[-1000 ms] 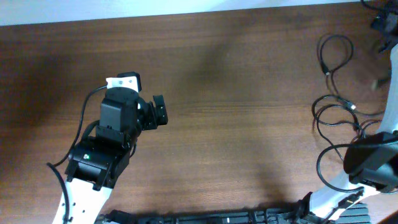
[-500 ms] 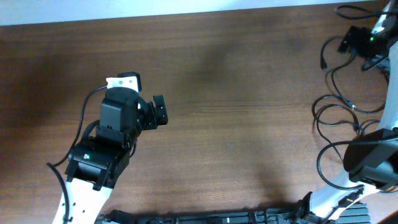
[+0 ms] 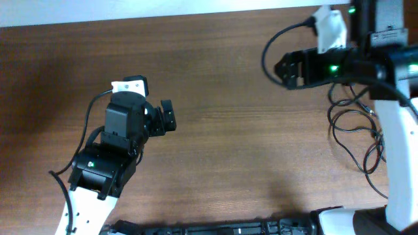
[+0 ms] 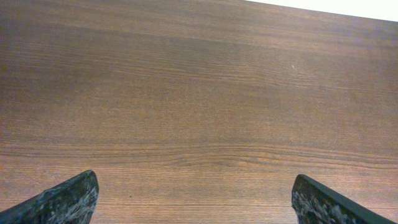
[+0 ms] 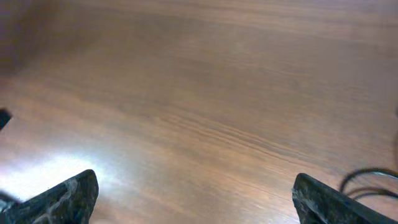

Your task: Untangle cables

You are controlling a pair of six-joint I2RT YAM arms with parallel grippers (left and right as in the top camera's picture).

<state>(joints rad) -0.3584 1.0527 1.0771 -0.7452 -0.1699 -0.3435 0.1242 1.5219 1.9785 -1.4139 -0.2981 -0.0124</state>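
On my screens I count two arms, the left arm [image 3: 98, 170] and the right arm [image 3: 394, 140], and so two grippers: the left gripper [image 3: 170, 117] and the right gripper [image 3: 281, 70]. Each wrist feed shows two fingertips [image 4: 68, 198], four in all. There is one table [image 3: 248, 156]. The cables [image 3: 353, 127] make one bunch of overlapping loops at the right edge; I cannot tell how many separate cords are in it.

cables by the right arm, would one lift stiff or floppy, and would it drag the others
Probably floppy: the cables are thin and lie in loose curved loops on the table, so a lifted one would likely sag. The loops overlap, so pulling one may well drag its neighbours. They look light and should slide easily.
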